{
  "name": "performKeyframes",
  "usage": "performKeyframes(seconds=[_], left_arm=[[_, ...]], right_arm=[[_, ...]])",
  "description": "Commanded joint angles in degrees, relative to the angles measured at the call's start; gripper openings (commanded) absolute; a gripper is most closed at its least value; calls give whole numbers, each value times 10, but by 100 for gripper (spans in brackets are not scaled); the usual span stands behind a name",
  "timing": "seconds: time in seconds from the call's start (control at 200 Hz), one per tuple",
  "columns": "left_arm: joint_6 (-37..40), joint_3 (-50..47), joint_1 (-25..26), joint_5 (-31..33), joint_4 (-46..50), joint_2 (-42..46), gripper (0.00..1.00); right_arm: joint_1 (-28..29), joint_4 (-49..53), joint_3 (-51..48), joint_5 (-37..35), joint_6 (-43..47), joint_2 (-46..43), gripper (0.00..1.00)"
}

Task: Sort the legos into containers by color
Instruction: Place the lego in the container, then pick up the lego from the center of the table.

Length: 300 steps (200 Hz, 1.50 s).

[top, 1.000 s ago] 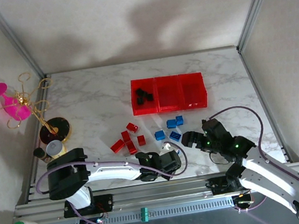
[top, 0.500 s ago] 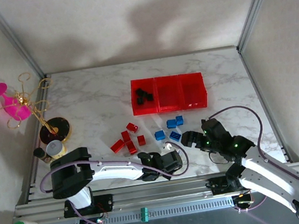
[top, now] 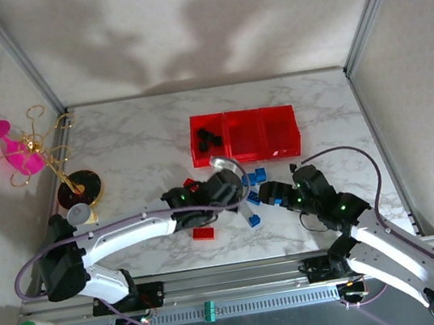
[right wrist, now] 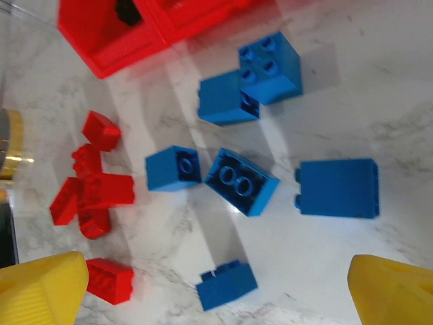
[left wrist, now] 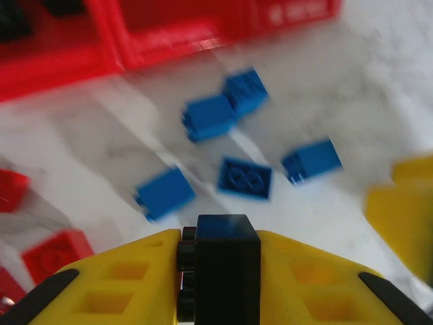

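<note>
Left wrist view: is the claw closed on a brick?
Yes, the left claw has a dark brick clamped between its yellow fingers.

Left arm [top: 121, 234] is stretched out low from its base and reaches way over to the right, so the left gripper [top: 222, 188] sits around mid-table. On its wrist cam, the yellow fingers [left wrist: 122, 284] are clamped tight on a dark lego [left wrist: 218, 261]. Right arm [top: 385, 248] is bent and leans in toward the left. That puts the right gripper [top: 271, 195] pretty close to the left one, its yellow fingertips [right wrist: 40, 288] spread wide apart.
</note>
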<state>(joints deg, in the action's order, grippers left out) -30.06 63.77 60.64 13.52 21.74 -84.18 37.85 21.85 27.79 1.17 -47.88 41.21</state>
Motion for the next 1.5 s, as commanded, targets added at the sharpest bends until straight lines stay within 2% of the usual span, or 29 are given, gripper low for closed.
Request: performKeyframes(seconds=[0.0, 0.27, 0.516, 0.681, 0.881, 1.026, 1.191, 1.402, 1.497], left_arm=[[20, 47, -57, 36, 46, -18, 31], [25, 164, -181, 45, 32, -148, 31], [24, 263, -235, 36, 2, -292, 30], [27, 318, -258, 3, -2, -361, 31], [38, 356, -265, -10, 8, -395, 45], [33, 351, -265, -22, 13, -372, 47], [22, 309, -265, -42, 8, -296, 48], [-6, 171, -263, -74, -38, -141, 49], [-19, 98, -263, -83, -50, -70, 52]], right_arm=[[-3, -40, 30, -12, 11, 14, 99], [-3, -88, 59, -15, 22, 76, 99], [-3, -107, 65, -12, 29, 120, 99], [-3, -112, 67, -12, 34, 138, 99], [-4, -118, 78, -5, 48, 157, 99], [-2, -114, 88, 1, 58, 167, 99], [-1, -99, 97, -3, 68, 171, 99], [17, -76, 111, -19, 83, 192, 99], [59, -71, 127, -30, 87, 209, 99]])
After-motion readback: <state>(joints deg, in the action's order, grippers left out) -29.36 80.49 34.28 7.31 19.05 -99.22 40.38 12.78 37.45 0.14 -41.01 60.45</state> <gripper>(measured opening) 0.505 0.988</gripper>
